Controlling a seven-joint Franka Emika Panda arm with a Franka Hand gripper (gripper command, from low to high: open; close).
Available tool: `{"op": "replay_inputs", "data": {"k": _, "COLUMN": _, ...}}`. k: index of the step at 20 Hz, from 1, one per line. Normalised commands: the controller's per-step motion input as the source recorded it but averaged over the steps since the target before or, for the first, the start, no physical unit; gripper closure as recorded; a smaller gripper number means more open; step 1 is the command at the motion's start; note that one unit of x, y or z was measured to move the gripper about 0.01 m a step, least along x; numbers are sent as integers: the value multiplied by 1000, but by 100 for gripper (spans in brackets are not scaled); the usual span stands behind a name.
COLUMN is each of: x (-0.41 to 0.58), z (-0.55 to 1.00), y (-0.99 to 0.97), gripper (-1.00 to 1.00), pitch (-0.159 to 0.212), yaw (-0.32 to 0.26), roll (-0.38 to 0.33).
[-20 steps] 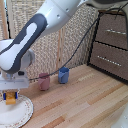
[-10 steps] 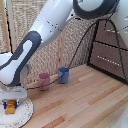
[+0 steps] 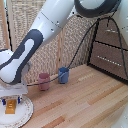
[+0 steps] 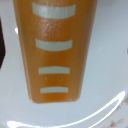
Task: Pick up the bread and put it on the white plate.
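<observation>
Nearest, in the wrist view, the toast (image 4: 55, 50) fills the upper left and centre of the frame as a long orange slab with pale bars across it, lying over the white crockery (image 4: 105, 75). It looks light, rigid and smooth-faced, probably a toy piece, so it should neither bend nor crumble; the narrow long edges seem the sensible place to pinch it, since the flat face offers nothing to hold. A dark fingertip just shows at the left edge of this view.

In the exterior view, at lower left, the tool (image 3: 11, 100) sits low over the crockery (image 3: 25, 114), with the toast (image 3: 10, 107) at or just under its fingers. The fingers are opening and have already released the slab. The plate's near edge is cut off by the frame.

Farther back on the surface (image 3: 85, 100) stand a pink cup (image 3: 44, 81) and a blue cup (image 3: 63, 75), well apart from the plate.
</observation>
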Motion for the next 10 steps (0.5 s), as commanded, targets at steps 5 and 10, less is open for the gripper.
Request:
{"op": "replay_inputs", "data": {"k": 5, "x": -26, "z": 482, "y": -430, "gripper": -100, "pitch": -150, "yaw": 150, "roll": -102}}
{"op": "replay_inputs", "data": {"k": 10, "x": 6, "z": 354, "y": -399, "gripper": -100, "pitch": -217, "yaw": 154, "roll": -109}}
